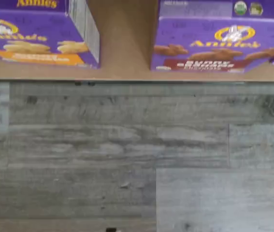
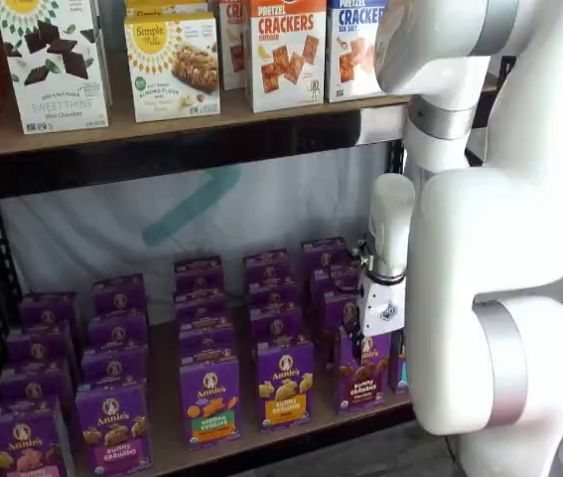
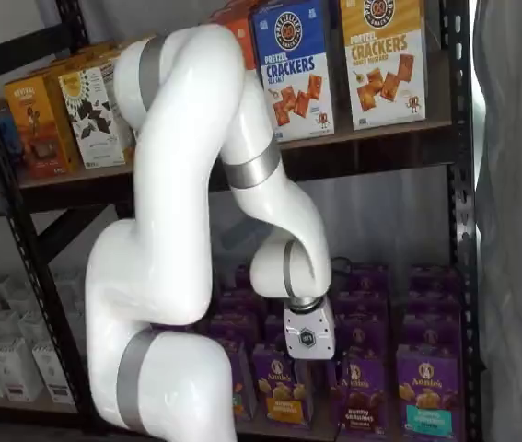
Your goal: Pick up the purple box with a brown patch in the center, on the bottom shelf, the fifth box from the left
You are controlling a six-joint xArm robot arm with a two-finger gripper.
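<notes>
1 target, the purple box, front of its row on the bottom shelf, directly below gripper and right of yellow-banded carton; fingers spread wide open; best lowered square over box top, clear of neighbours, before closing.

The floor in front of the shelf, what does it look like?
Weathered grey wood-look planks, clearest in the wrist view.
</notes>
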